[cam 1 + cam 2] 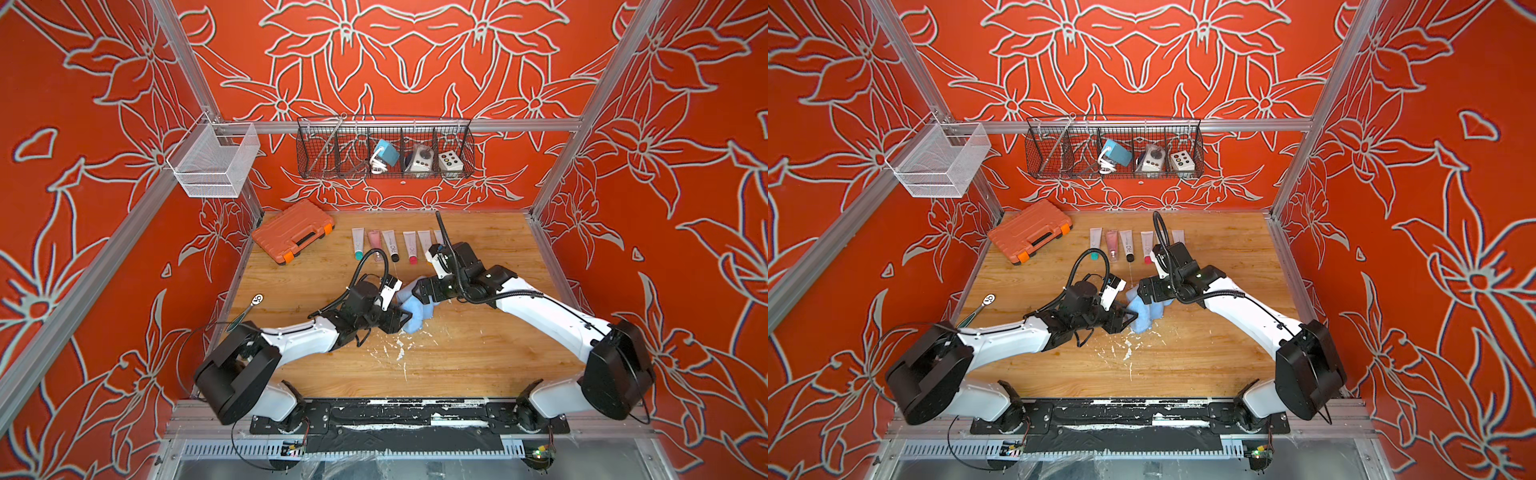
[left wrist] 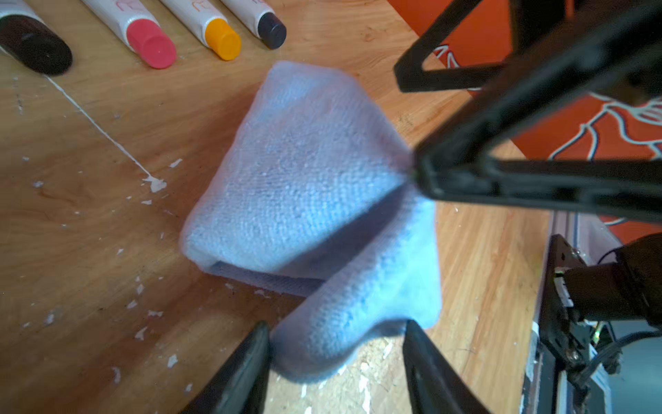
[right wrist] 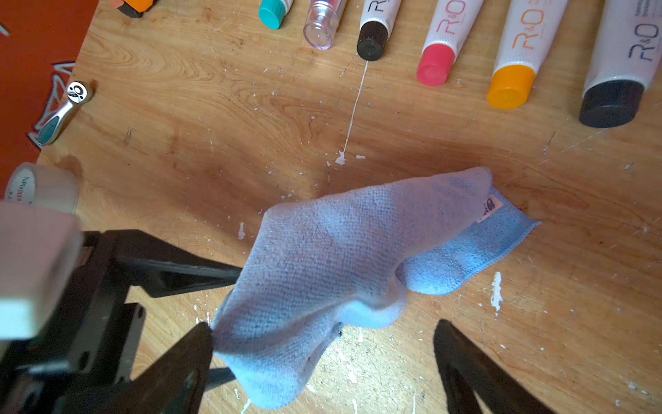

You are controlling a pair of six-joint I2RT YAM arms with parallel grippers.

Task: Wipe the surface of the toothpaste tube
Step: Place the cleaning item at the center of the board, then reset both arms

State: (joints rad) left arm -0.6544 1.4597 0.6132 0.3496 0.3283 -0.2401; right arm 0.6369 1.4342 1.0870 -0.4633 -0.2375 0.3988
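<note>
Toothpaste tubes (image 1: 390, 245) lie lengthwise front-to-back, caps (image 1: 413, 260) toward the robot.

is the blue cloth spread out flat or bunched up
Bunched up: the blue cloth is doubled over itself in a raised hump, with one hemmed corner sticking out.

Crumpled blue cloth (image 1: 417, 311) before toothpaste tubes (image 1: 389, 242)
</note>
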